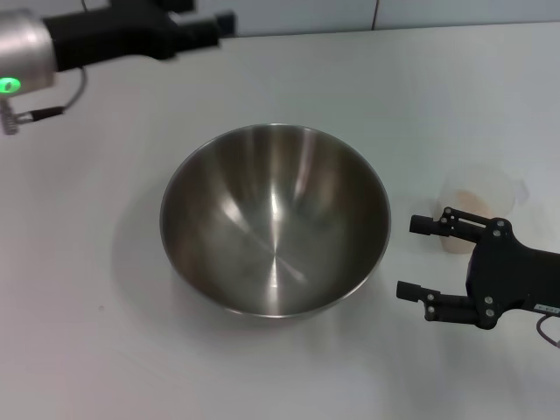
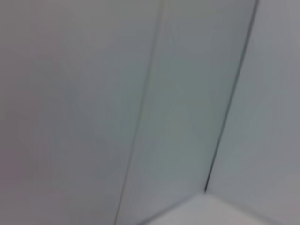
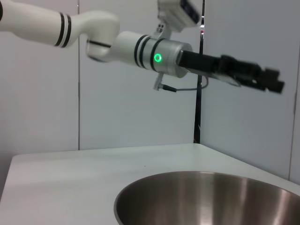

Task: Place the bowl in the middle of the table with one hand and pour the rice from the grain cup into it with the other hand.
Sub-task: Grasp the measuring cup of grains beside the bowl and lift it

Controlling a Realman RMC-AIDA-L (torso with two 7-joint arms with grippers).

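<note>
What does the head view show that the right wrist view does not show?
Only the head view shows the grain cup with rice in it, standing on the table beside the bowl, and the right gripper close in front of the cup, jaws open and empty. Only the right wrist view shows the whole left arm raised well above the table, and the wall panels behind it. Both show the empty bowl, the white table and the left gripper held away from the bowl.

The steel bowl [image 1: 275,219] sits upright and empty, mid-table [image 1: 87,350]. The translucent grain cup [image 1: 479,203], holding rice [image 1: 473,202], stands well right of it.
</note>
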